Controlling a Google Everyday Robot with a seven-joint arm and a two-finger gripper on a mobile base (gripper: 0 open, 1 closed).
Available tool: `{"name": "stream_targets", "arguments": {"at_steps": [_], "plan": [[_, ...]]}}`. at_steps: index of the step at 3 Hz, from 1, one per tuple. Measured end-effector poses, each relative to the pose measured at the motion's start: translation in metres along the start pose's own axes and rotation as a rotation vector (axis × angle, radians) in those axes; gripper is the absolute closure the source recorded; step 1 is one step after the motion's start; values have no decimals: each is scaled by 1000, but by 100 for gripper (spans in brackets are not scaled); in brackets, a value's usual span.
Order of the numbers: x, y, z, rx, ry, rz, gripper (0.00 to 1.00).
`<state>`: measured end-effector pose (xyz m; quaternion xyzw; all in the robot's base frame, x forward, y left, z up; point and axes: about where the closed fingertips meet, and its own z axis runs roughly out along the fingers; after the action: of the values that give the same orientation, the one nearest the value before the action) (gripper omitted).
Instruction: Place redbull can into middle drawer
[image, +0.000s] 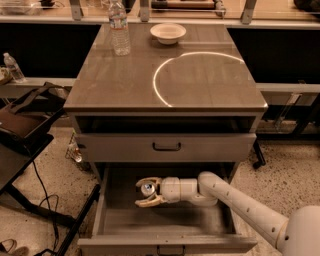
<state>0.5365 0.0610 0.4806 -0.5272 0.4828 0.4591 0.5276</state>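
Observation:
The middle drawer (165, 221) is pulled open at the bottom of the grey cabinet, and its deep tray interior shows. My gripper (148, 192) reaches into it from the right, low over the tray floor and left of centre. It is shut on the redbull can (147, 189), whose silver lid faces the camera between the two pale fingers. The can's body is mostly hidden by the gripper.
Above the open drawer is a closed grey drawer front (210, 147) with a dark handle. On the cabinet top (200, 85) stand a clear water bottle (119, 31) and a white bowl (168, 33). A dark stand (25, 125) and cables are to the left.

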Motion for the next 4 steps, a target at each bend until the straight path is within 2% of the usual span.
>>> {"name": "stream_targets", "arguments": {"at_steps": [1,2,3,4], "plan": [[27,-1,22,-31,-5,-34,100],[46,2,39,-68,11,-16,100],[39,1,39,-68,11,-16,84],[38,1,39,-68,11,-16,60]]}}
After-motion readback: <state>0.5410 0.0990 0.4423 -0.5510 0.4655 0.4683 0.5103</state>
